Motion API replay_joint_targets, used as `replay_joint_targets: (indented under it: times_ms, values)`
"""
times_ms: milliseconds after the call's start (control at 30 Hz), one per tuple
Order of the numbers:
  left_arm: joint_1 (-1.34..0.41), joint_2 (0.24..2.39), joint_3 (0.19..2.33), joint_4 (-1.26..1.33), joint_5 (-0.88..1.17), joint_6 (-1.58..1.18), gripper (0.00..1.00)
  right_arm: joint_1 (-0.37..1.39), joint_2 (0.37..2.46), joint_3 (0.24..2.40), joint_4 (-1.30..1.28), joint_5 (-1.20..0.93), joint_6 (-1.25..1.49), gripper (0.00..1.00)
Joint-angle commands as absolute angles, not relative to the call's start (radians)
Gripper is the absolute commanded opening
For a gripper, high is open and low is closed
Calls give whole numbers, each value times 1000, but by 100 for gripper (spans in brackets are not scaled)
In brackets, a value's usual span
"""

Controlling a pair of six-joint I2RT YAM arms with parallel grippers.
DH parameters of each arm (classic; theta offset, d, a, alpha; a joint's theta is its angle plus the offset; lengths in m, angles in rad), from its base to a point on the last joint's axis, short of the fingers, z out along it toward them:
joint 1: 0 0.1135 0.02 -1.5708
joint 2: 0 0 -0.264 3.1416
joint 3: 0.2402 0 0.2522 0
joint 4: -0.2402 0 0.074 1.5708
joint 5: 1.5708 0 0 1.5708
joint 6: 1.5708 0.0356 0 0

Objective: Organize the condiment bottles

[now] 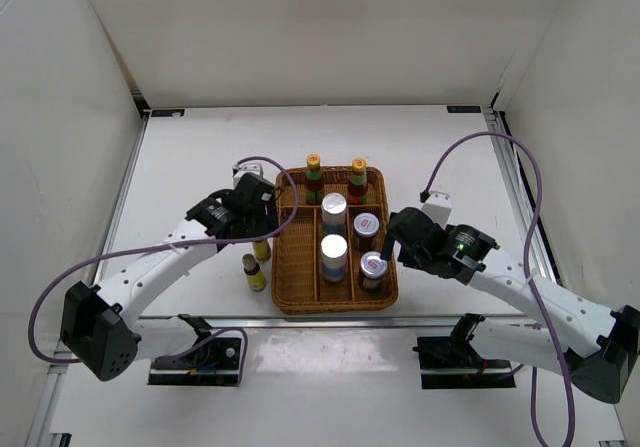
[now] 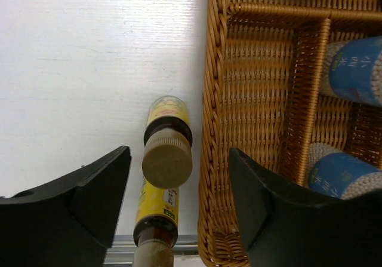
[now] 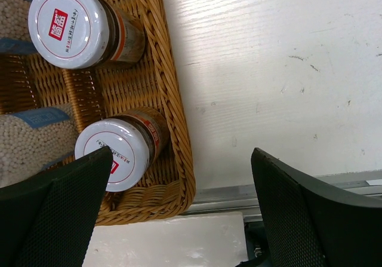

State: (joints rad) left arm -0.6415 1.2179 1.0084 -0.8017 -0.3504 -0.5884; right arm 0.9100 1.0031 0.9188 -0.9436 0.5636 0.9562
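The L pincer (image 2: 179, 155) is open, low over the table (image 1: 190, 157), just at the outer left wall of the wicker tray (image 1: 290, 302). Btw its two fingers stands a small yellow bottle (image 2: 168, 159) w/ brown cap, upright. There is a gap on each side of it, so the fingers do not touch it. The pincer's right finger (image 2: 268, 213) is above the tray's left edge and its left finger (image 2: 77, 207) is above the table. A second yellow bottle (image 2: 154, 231) of the same kind stands on the table nearer to the robot, close to the first and just beside the tray wall. I cannot tell if the two touch.

The R pincer (image 3: 182, 171) is open wide and holds nothing. It hangs at the near right corner of the tray. Its left finger (image 3: 54, 207) is just beside the near jar (image 3: 113, 153) and its right finger (image 3: 322, 213) is over bare table.

All other bottles stand inside the tray:
- back compartment: two tall dark bottles w/ yellow caps, side by side, left one (image 1: 313, 179) and right one (image 1: 358, 180)
- middle column: two white shakers w/ silver tops, far shaker (image 1: 333, 212) and near shaker (image 1: 333, 257)
- right column: the far jar (image 1: 366, 229) behind the near jar, both w/ silver lids
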Motion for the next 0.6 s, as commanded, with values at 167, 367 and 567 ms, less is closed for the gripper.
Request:
replay_joint_targets:
  times_ms: [167,367,567]
  values:
    - [-626,1246,1052,-798,-337,-578,47,907,1002,916,-930,574,951,100]
    - [-626,1218,1173,-808,-402,-516,21,907,1002,907,-930,574,951,100]
    - [-656,1206,1345,-830,-448,-469,13,907,1011,907,-930,574,951,100]
